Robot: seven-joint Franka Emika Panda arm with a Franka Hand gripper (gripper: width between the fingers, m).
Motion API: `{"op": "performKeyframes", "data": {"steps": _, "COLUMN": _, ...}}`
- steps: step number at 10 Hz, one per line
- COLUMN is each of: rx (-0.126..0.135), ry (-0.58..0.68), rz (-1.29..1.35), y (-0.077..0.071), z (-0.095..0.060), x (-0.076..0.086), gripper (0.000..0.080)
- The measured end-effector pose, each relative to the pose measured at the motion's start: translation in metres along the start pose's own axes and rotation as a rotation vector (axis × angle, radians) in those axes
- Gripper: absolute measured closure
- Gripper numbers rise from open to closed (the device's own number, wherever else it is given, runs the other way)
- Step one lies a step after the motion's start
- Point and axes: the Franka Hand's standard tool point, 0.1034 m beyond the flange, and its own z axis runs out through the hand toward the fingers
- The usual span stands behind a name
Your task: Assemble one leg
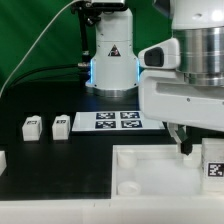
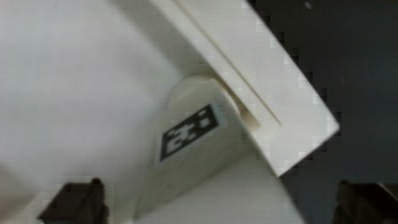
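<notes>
A white leg (image 2: pixel 187 130) with a black-and-white tag rests against the raised rim of the large white panel (image 2: pixel 71 90), near its corner. In the exterior view this leg (image 1: pixel 213 162) stands on the panel (image 1: pixel 160 180) at the far right. My gripper (image 2: pixel 221 205) is open, and its dark fingertips (image 2: pixel 75 203) stand wide apart on either side of the leg's near end without touching it. In the exterior view the gripper (image 1: pixel 183 148) hangs just above the panel, beside the leg.
Two more legs (image 1: pixel 32 126) (image 1: pixel 61 125) stand on the black table at the exterior view's left, and a third (image 1: pixel 2 158) shows at the left edge. The marker board (image 1: pixel 110 120) lies in front of the arm's base (image 1: pixel 112 70).
</notes>
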Motion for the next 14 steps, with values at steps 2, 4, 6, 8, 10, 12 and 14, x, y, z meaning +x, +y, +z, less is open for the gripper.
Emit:
{"op": "performKeyframes", "data": {"steps": 2, "rx": -0.042, "ry": -0.058, "rz": -0.337, "y": -0.008, "z": 0.000, "x": -0.003, "gripper": 0.0151}}
{"op": "performKeyframes", "data": {"steps": 4, "rx": -0.040, "ry": -0.049, "rz": -0.292, "y": -0.008, "z": 0.000, "x": -0.001, "gripper": 0.0187}}
{"op": "performKeyframes", "data": {"steps": 6, "rx": -0.039, "ry": -0.049, "rz": -0.255, "y": -0.008, "z": 0.000, "x": -0.001, "gripper": 0.0374}}
{"op": "performKeyframes", "data": {"steps": 8, "rx": -0.046, "ry": -0.050, "rz": -0.040, "y": -0.004, "z": 0.001, "x": -0.001, "gripper": 0.0498}}
{"op": "performKeyframes", "data": {"steps": 10, "rx": -0.054, "ry": -0.037, "rz": 0.259, "y": 0.002, "z": 0.000, "x": 0.005, "gripper": 0.0502}}
{"op": "performKeyframes", "data": {"steps": 12, "rx": -0.055, "ry": -0.042, "rz": 0.628, "y": 0.005, "z": 0.001, "x": 0.004, "gripper": 0.0503}}
{"op": "performKeyframes", "data": {"steps": 14, "rx": -0.026, "ry": -0.086, "rz": 1.124, "y": 0.007, "z": 0.003, "x": 0.001, "gripper": 0.0503}}
